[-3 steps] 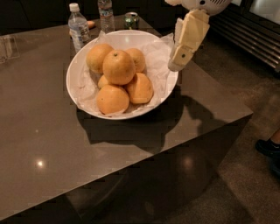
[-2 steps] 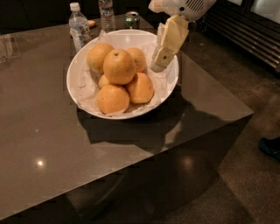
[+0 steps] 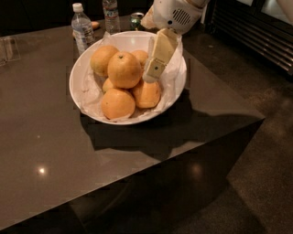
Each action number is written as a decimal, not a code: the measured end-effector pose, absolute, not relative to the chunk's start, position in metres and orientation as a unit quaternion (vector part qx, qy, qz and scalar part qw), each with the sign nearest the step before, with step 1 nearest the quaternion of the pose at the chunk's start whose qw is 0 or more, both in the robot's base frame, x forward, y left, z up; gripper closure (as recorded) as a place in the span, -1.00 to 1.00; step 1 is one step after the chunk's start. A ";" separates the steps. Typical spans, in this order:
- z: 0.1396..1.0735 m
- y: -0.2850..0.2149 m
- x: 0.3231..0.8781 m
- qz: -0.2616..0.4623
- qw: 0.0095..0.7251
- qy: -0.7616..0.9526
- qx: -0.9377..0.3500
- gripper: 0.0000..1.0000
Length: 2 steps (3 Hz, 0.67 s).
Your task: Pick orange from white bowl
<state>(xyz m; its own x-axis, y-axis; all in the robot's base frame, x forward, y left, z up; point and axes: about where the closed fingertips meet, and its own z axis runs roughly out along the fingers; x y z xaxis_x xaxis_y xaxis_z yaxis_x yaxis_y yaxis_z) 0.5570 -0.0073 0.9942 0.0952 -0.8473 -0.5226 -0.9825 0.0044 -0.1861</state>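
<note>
Brings the gripper [image 3: 154,72] in from outside the white bowl [image 3: 74,85] to just right of the orange [image 3: 123,69] topping the pile, nearly placed for grasping; it is empty; cannot tell whether its grip is open or closed.

On the dark table [image 3: 55,151]
Capped water bottle [image 3: 83,28], second bottle [image 3: 111,13], green can [image 3: 136,20] at far edge; clear stand [image 3: 9,48] at left edge.
</note>
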 end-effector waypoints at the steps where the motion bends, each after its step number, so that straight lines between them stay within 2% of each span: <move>1: 0.977 0.017 0.567 0.172 0.267 0.644 -0.696 -1.00; 2: 0.963 0.043 0.572 0.207 0.265 0.619 -0.710 -1.00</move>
